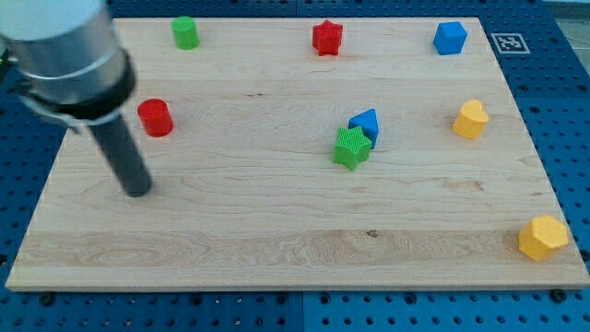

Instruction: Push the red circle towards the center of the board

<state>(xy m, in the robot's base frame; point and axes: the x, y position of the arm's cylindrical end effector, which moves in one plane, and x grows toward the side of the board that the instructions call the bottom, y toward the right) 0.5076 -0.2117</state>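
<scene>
The red circle [156, 117] is a short red cylinder standing on the wooden board [277, 231] at the view's left, above mid-height. My tip [136, 191] rests on the board below and slightly left of the red circle, with a clear gap between them. The rod rises up and left into the grey arm housing at the view's top left corner.
A green cylinder [185, 32], a red star [326, 38] and a blue cube [450, 38] stand along the view's top. A green star [351, 148] touches a blue block [365, 125] near the centre. A yellow heart-like block [470, 119] and a yellow hexagon [542, 237] are at the right.
</scene>
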